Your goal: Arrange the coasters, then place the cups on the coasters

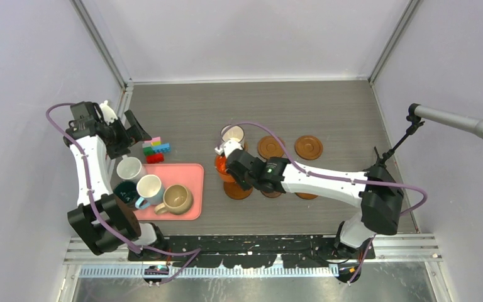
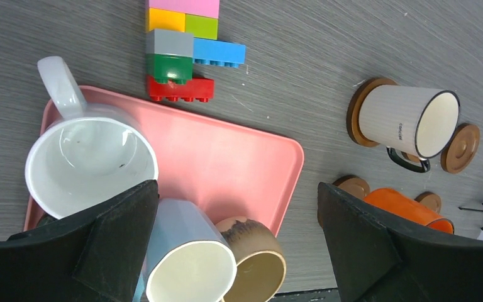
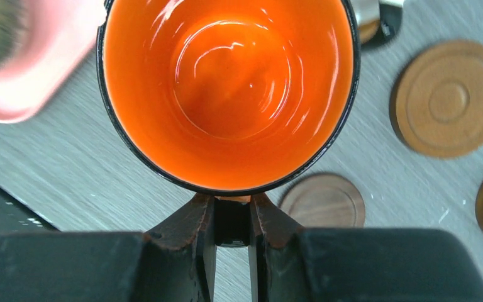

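My right gripper (image 3: 231, 207) is shut on the black handle of the orange cup (image 3: 226, 88), which I see from above; it hangs by the front row of coasters (image 1: 238, 190). A dark coaster (image 3: 324, 200) lies just right of the fingers, and a lighter one (image 3: 449, 97) lies farther off. A white cup (image 1: 233, 134) stands on a back-row coaster, with two bare coasters (image 1: 270, 147) (image 1: 308, 147) beside it. My left gripper (image 2: 236, 195) hangs open behind the pink tray (image 2: 226, 157), which holds a white cup (image 2: 91, 160), a light blue cup (image 2: 188, 258), a tan cup (image 2: 261, 258) and a dark green cup (image 1: 126, 192).
Colourful toy blocks (image 1: 155, 150) lie just behind the tray. A microphone on a stand (image 1: 453, 119) reaches in from the right wall. My right arm (image 1: 327, 179) stretches across the front coasters and hides part of them.
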You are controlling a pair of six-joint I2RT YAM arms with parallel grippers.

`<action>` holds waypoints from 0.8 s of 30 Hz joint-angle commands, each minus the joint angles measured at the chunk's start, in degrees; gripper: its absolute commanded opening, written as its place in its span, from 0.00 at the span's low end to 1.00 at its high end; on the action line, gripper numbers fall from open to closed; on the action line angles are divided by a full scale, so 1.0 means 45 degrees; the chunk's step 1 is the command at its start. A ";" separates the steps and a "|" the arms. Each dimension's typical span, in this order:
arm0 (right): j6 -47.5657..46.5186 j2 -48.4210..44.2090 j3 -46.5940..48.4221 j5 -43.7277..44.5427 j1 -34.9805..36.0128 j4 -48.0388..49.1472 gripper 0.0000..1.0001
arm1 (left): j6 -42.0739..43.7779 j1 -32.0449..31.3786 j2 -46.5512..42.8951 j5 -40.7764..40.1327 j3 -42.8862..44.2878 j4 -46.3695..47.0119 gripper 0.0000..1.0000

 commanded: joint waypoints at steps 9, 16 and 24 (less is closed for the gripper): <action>0.2574 -0.1782 -0.2064 0.2193 0.0043 0.2547 0.00 | -0.0012 0.0120 -0.0266 -0.1155 0.0336 0.0391 1.00; 0.2424 -0.1593 -0.2586 0.2043 0.0347 0.2905 0.00 | -0.0029 0.0120 -0.0285 -0.1263 0.0119 0.0543 1.00; 0.1997 -0.1269 -0.2820 0.2330 0.0954 0.3124 0.00 | -0.0029 0.0122 -0.0335 -0.1301 0.0076 0.0515 1.00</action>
